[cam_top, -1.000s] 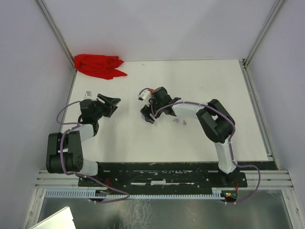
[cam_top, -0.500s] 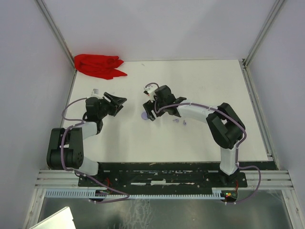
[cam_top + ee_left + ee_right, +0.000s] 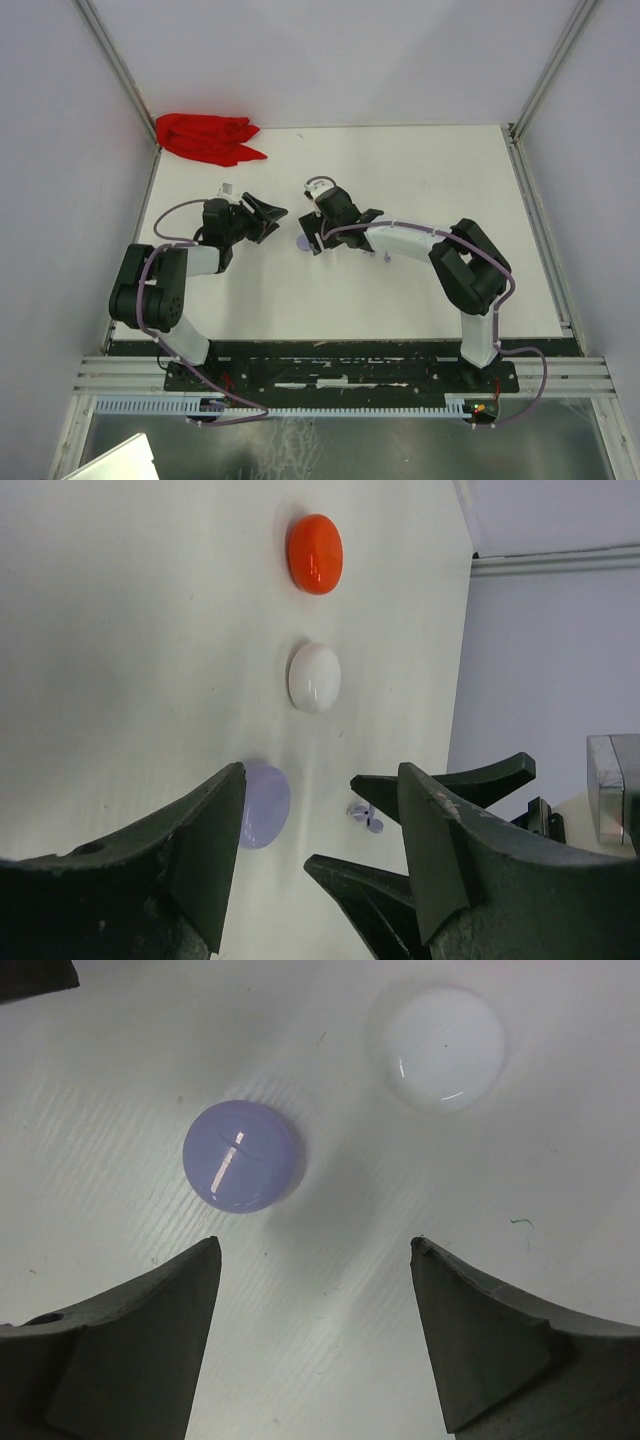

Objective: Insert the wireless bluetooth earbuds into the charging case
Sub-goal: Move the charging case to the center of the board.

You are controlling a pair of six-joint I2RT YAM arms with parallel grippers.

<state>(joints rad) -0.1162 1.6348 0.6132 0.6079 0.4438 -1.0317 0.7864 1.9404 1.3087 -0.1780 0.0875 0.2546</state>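
Note:
A pair of tiny purple earbuds [image 3: 365, 816] lies on the white table and shows small in the top view [image 3: 373, 256], beside my right forearm. No whitish or red earbuds show. Three closed round cases lie in a row: purple [image 3: 243, 1156], white [image 3: 445, 1048] and red [image 3: 315, 553]. My right gripper [image 3: 315, 1250] is open and empty, just short of the purple case [image 3: 303, 241]. My left gripper [image 3: 320, 780] is open and empty, facing the purple case [image 3: 265, 803] from the left. In the top view the left gripper [image 3: 272, 222] and right gripper [image 3: 308, 232] point at each other.
A crumpled red cloth [image 3: 205, 138] lies at the table's far left corner. Grey walls with metal posts close in the table on three sides. My right arm's fingers [image 3: 450, 780] stand in the left wrist view.
My left gripper has swung right toward the middle. My right gripper has shifted slightly, so the purple case now shows at its tips in the top view.

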